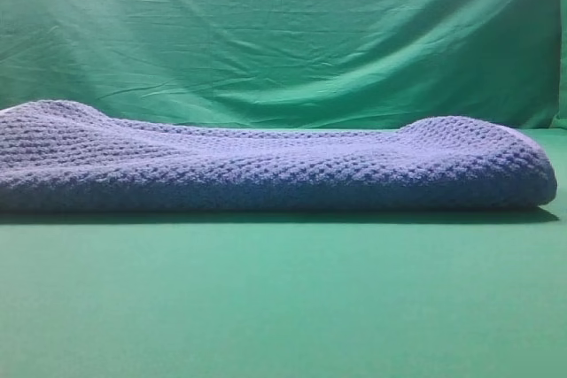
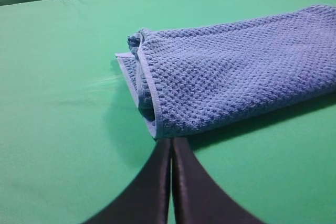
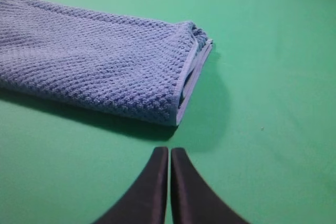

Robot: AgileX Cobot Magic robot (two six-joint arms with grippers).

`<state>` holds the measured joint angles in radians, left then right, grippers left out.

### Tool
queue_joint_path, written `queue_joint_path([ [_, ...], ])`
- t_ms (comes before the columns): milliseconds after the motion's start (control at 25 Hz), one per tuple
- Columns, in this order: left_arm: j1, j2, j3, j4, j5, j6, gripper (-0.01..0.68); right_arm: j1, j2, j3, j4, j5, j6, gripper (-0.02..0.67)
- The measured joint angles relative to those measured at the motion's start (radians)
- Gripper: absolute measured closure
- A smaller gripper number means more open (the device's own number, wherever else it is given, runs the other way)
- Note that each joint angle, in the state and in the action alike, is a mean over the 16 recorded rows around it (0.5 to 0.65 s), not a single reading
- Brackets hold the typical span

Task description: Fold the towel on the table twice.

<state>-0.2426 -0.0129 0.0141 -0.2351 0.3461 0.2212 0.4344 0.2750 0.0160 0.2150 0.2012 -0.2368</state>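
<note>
Towel (image 1: 266, 165) already layered on table (image 1: 283, 307). Left gripper (image 2: 171, 142), right gripper (image 3: 169, 151) pressed together, empty, just short of towel's ends. Next fold: spread jaws, pinch all hem layers.

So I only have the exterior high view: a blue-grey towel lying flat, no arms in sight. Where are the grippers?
Observer: Both wrist views show them off the towel. The left gripper is shut, its tips just short of one hemmed end.
Operator: And the right?
Observer: The right gripper is shut too, holding nothing, apart from the other end.
Operator: Is the towel folded?
Observer: Yes, stacked layers and pale hems show at that end.
</note>
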Motion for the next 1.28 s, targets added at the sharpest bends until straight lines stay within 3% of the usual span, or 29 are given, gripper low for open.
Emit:
queue_joint_path([
  [760,0.000,0.000,0.000,0.013,-0.001,0.000,0.673,-0.019,-0.009,0.011,-0.002,0.031,0.000,0.649],
  [1280,0.000,0.000,0.000,0.013,-0.001,0.000,0.673,-0.257,-0.193,0.011,-0.007,0.131,0.009,0.649],
])
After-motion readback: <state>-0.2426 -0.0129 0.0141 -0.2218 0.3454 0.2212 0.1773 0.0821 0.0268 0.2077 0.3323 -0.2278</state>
